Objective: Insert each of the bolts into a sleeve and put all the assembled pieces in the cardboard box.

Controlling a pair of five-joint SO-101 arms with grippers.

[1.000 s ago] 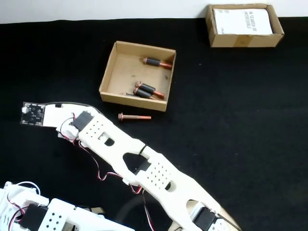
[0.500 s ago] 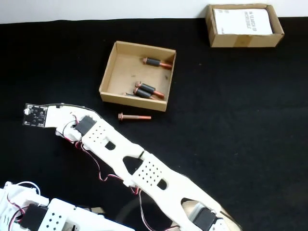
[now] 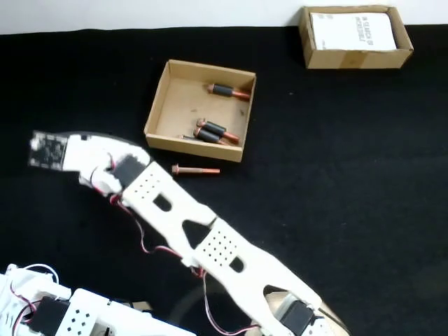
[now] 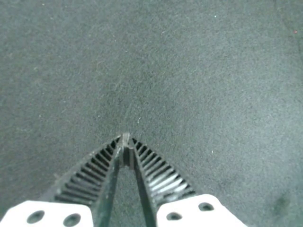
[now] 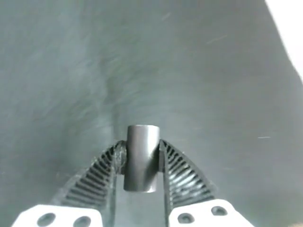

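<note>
Black cloth covers the bench (image 3: 350, 182), and near its middle we see the open cardboard box (image 3: 157, 115). Three assembled pieces lie inside. One (image 3: 229, 91) sits by the far right corner. The other two (image 3: 218, 130) (image 3: 208, 136) lie side by side, touching, close to the right wall. Each is a copper-coloured bolt with a dark sleeve round its shank.

A loose bolt (image 3: 196, 170) lies flat on the bench just outside the box's near wall, with no sleeve on it.

In the high view the right arm (image 3: 182, 217) stretches from the lower right across to the left side of the bench. Its wrist sits left of the loose bolt and of the box. In the right wrist view, the right jaws are pinching a dark grey sleeve (image 5: 140, 156) by its sides. One end of the sleeve pokes out past the tips, above the bare cloth.

We find the left arm (image 3: 42, 311) at the near left corner of the high view. The left jaws are pressed together with nothing between them, pointing at the bare cloth.

A second cardboard box (image 3: 353, 60) with white paper (image 3: 353, 31) in it stands at the far right, well apart from the rest.
</note>
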